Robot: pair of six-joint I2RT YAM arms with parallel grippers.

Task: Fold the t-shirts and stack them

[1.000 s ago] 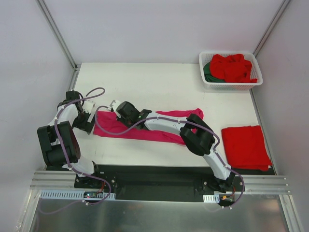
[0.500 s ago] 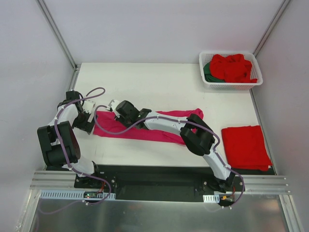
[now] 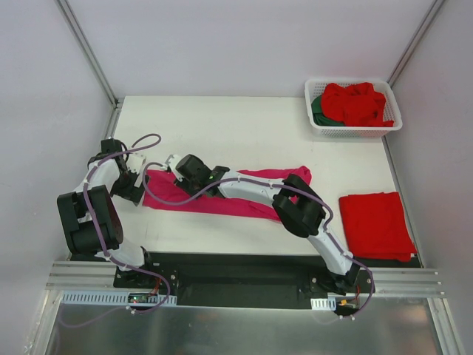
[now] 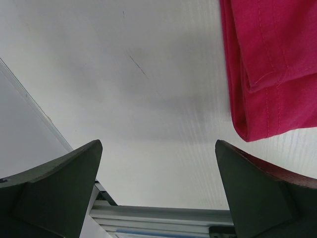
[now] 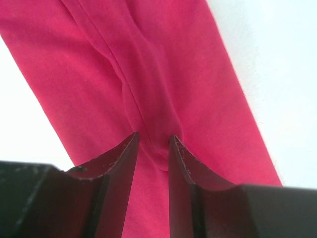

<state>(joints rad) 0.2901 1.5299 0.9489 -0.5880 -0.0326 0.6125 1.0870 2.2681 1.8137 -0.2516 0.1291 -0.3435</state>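
A magenta-pink t-shirt [image 3: 230,205], folded into a long band, lies across the middle of the table. My right gripper [image 3: 176,164] is low over its left end. In the right wrist view the jaws [image 5: 154,141] stand a little apart, and a raised ridge of the pink cloth [image 5: 148,64] runs between them. My left gripper [image 3: 137,185] hangs just left of that end, wide open and holding nothing [image 4: 158,163], with the shirt's hem [image 4: 267,64] at the upper right. A folded bright red t-shirt [image 3: 375,224] lies at the right.
A white slotted basket [image 3: 353,130] at the back right holds crumpled red shirts [image 3: 356,103] and a dark green one [image 3: 319,109]. The right arm stretches across the pink shirt. A metal rail [image 4: 163,218] runs along the table's near left edge.
The right gripper's jaws have parted over the pink shirt's left end and it has crept slightly left. The left arm has not moved.
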